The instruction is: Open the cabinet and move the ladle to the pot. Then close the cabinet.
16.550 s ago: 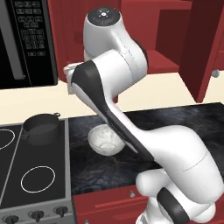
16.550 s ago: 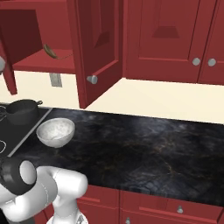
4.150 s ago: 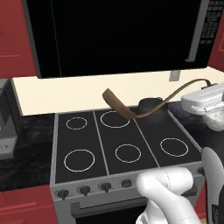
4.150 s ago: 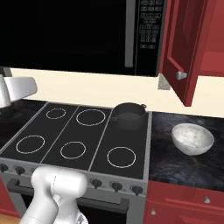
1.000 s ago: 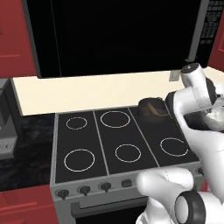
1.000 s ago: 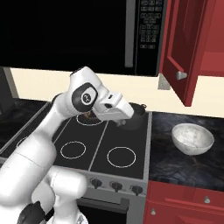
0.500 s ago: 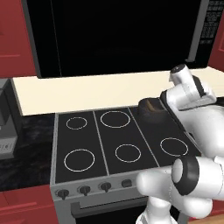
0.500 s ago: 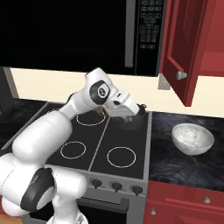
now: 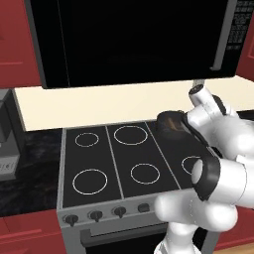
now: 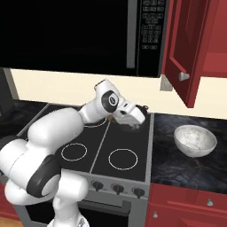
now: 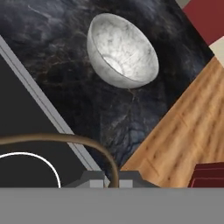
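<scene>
Black stovetop (image 9: 114,158) with white burner rings sits under a dark microwave (image 10: 80,31), with dark stone counter (image 10: 186,164) to its right. At the back right burner stands the small dark pot (image 9: 171,122), partly hidden by the white arm. The gripper (image 11: 107,177) is closed tight on the thin brown ladle (image 11: 65,140), whose handle curves away across the hand view. A pale speckled bowl (image 10: 195,140) rests on the counter. Above it, the red cabinet door (image 10: 186,48) hangs open.

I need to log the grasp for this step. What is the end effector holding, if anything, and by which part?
The end effector is shut on the slim brown wooden ladle, gripping its thin curved handle; which stretch of the handle cannot be told.
</scene>
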